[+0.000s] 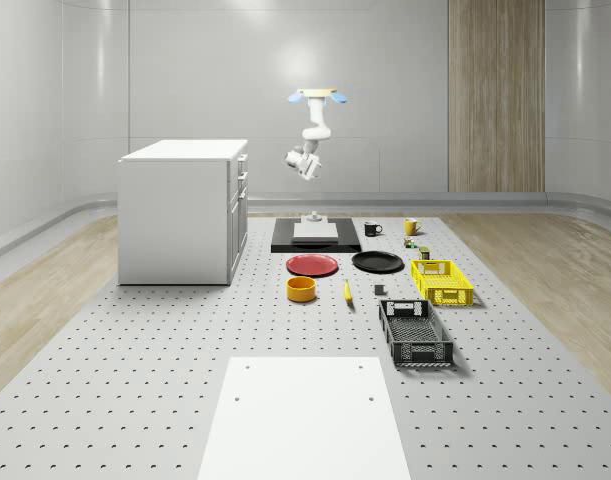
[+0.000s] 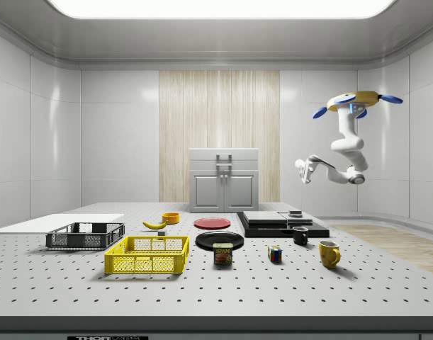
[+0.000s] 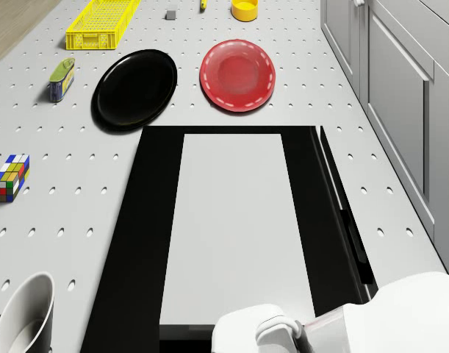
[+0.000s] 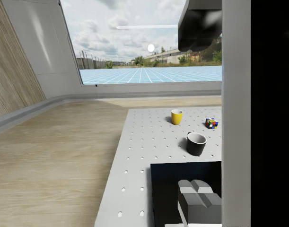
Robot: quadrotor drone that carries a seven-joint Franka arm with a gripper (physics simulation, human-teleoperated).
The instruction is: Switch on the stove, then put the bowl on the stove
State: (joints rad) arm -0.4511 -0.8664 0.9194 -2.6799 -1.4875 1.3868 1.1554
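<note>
One white cabinet (image 1: pixel 185 210) stands at the whole-scene view's left on the perforated grey counter (image 1: pixel 135 340), boxy and flat-fronted, with bar handles on its side.

Next rightward is the bowl (image 1: pixel 301 289). It sits upright on the bare counter, nearer the camera than the red plate (image 1: pixel 312 264) and well apart from the stove (image 1: pixel 315 235). It is a short, round, orange-yellow tub with a straight wall and an open top. I judge it stiff, light and rather slick. The best hold is probably a pinch across the wall at the rim from above, since its full width looks too broad to span and the smooth wall could slip.

Behind the red plate lies the stove, a low black slab with a pale rectangular cooking plate let into its top. A small grey blocky switch (image 4: pixel 198 198) rises at its far end, hard-edged and likely needing a firm push or turn.

The drone (image 1: pixel 318 96) hovers in the air above that far end, its white arm hanging folded beneath. The tool (image 2: pixel 302 170) hangs high over the stove, touching nothing and holding nothing. Whether it is wide or narrow I cannot tell.

Further right lie a glossy black plate (image 1: pixel 377 262), a black mug (image 1: pixel 372 229) and a yellow mug (image 1: pixel 411 226). Nearer the camera than them are a yellow lattice crate (image 1: pixel 442 281) and a black one (image 1: pixel 415 333), both open-meshed and rigid-looking.

Neither step looks done: the switch is untouched and the bowl is off the stove.
</note>
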